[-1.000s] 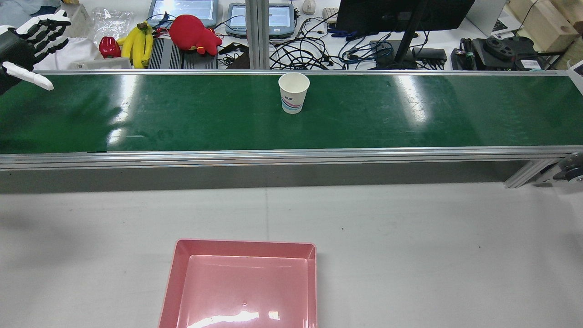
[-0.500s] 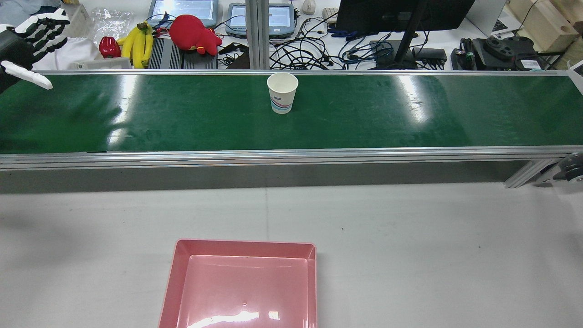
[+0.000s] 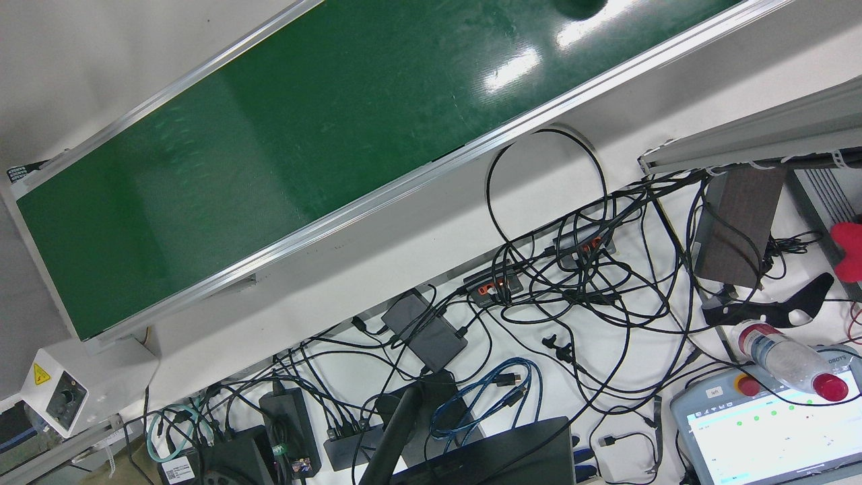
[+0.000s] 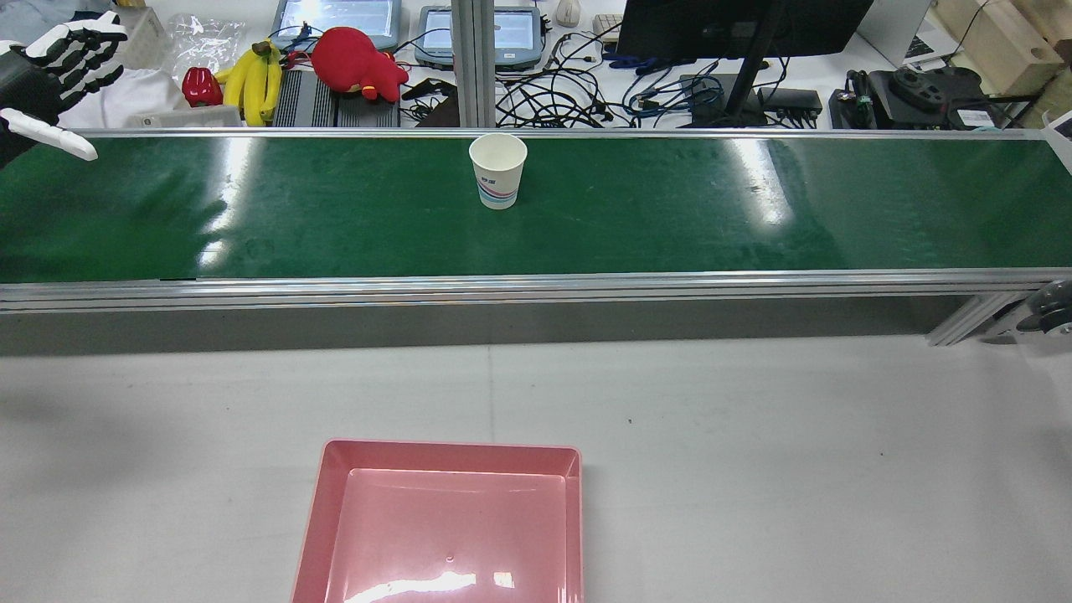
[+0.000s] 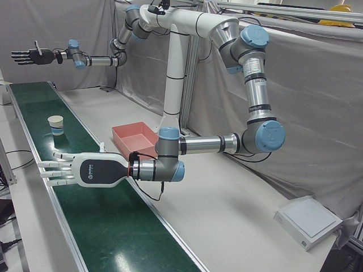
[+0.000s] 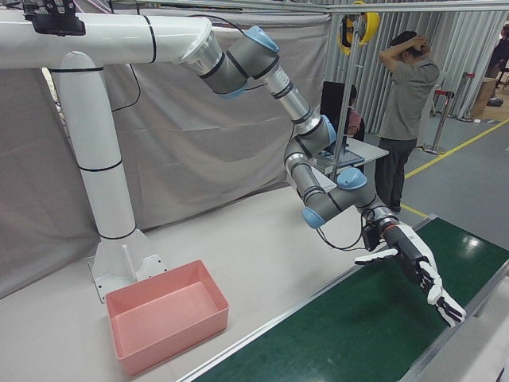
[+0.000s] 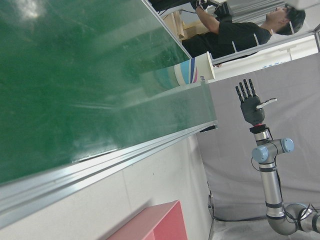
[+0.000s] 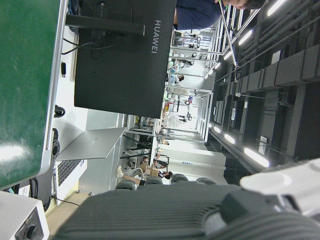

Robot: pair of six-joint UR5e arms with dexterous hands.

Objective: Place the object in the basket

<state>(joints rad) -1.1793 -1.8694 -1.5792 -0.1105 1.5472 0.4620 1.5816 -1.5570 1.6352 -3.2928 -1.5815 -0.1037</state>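
Observation:
A white paper cup (image 4: 497, 171) with coloured stripes stands upright on the green conveyor belt (image 4: 670, 226), near the middle of its width; it also shows in the left-front view (image 5: 55, 124) and the left hand view (image 7: 195, 72). My left hand (image 4: 50, 71) is open and empty, fingers spread, low over the belt's left end, well left of the cup; it also shows in the left-front view (image 5: 74, 170) and the right-front view (image 6: 409, 267). My right hand (image 5: 31, 56) is open and empty, held high past the belt's other end. The pink basket (image 4: 318, 519) sits empty on the grey table.
Behind the belt lie bananas (image 4: 255, 79), a red plush toy (image 4: 356, 60), tablets, a monitor (image 4: 737, 25) and tangled cables. A white control box (image 3: 54, 397) stands at the belt's right end. A person (image 6: 406, 111) stands beyond the station.
The cup has travelled left along the belt, toward my left hand. My left hand has barely moved, still open.

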